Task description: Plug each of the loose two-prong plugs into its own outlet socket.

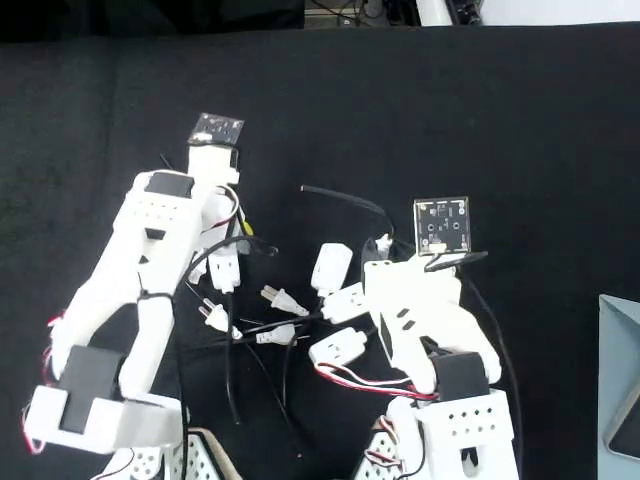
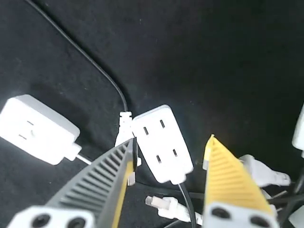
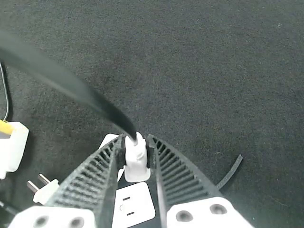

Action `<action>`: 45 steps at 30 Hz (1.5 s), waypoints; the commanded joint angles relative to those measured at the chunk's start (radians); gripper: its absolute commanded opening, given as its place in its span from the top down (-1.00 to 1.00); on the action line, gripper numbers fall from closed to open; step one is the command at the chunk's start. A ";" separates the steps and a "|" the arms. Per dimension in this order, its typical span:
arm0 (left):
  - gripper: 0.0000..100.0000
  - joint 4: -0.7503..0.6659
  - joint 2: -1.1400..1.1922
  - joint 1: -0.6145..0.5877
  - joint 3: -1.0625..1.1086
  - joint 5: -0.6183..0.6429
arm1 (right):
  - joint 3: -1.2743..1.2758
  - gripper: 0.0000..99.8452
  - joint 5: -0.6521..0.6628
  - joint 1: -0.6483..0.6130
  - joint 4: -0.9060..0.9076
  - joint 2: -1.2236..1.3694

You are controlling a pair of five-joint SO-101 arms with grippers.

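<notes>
My left gripper is open, its grey and yellow fingers straddling a white outlet block with slots facing up; in the high view this gripper hangs over that block. My right gripper is shut on a white two-prong plug with a black cable, held well above the table, beyond the white outlets. The high view shows this gripper near the centre outlets. Loose white plugs lie between the arms.
Two more white outlets lie mid-table among tangled black cables. A second outlet and loose plugs lie near the left gripper. A grey bin stands at the right edge.
</notes>
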 commanded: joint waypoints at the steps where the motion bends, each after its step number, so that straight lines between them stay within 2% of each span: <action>1: 0.52 0.011 -0.072 0.007 -0.028 0.040 | -0.044 0.97 0.000 0.008 -0.023 0.001; 5: 0.52 -0.003 -0.048 0.004 0.012 0.061 | -0.042 0.97 0.000 0.008 -0.023 0.001; 10: 0.52 -0.100 0.026 0.004 0.077 0.138 | -0.042 0.97 0.000 0.008 -0.023 0.001; 16: 0.54 -0.107 0.169 0.008 0.051 0.196 | -0.042 0.97 0.000 0.008 -0.023 0.001; 24: 0.87 -0.112 0.219 0.024 -0.008 0.187 | -0.042 0.97 0.000 0.008 -0.023 0.001; 27: 0.95 -0.115 0.206 0.061 -0.013 0.091 | -0.042 0.97 0.000 0.008 -0.023 0.001; 31: 0.94 -0.115 0.180 0.128 -0.005 -0.055 | -0.042 0.97 0.000 0.008 -0.023 0.001; 37: 0.93 -0.117 0.176 0.168 -0.015 -0.338 | -0.042 0.97 0.002 0.008 -0.023 0.001; 40: 0.78 -0.115 0.178 0.154 -0.027 -0.394 | -0.042 0.97 0.002 0.008 -0.023 0.001; 45: 0.48 -0.115 0.169 0.102 -0.042 -0.397 | -0.042 0.97 0.005 0.008 -0.023 0.001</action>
